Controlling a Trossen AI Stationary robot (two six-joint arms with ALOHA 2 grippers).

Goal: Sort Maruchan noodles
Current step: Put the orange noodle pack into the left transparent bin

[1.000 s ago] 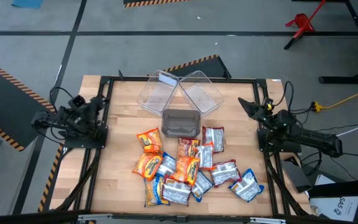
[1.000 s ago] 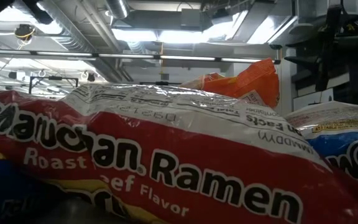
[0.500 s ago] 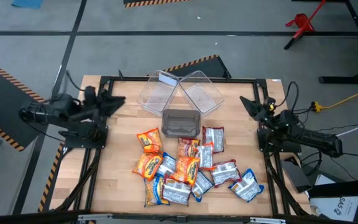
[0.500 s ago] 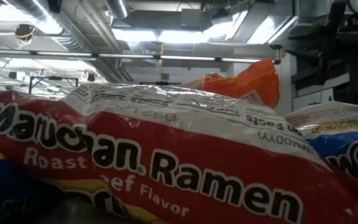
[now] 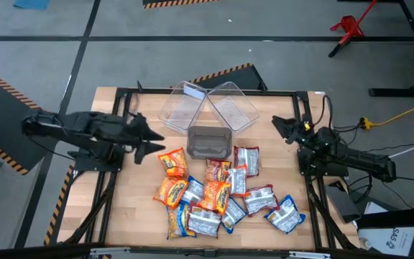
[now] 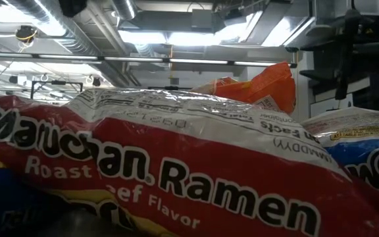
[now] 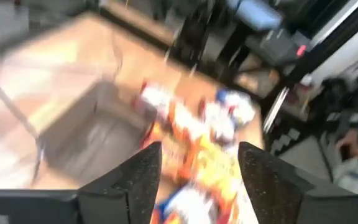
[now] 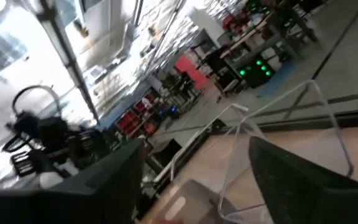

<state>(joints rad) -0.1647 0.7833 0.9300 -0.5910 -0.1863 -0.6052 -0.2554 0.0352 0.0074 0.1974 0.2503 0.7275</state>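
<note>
Noodle packets [image 5: 218,191] overlap, hiding some; left gripper [image 5: 149,140] and right gripper [image 5: 280,126] gape empty

Left gripper [image 5: 154,142] is swinging out over the tabletop [image 5: 139,187] toward the noodle packets [image 5: 214,191]. Its fingers are spreading. Right gripper [image 5: 277,124] is shifting slightly inward.

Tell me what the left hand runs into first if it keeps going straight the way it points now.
Most likely the orange noodle packet at the pile's near-left edge. The left hand, fingers open and empty, points across the table toward it in the high view. Its height above the table is unclear, so it might pass over the packet.
</note>
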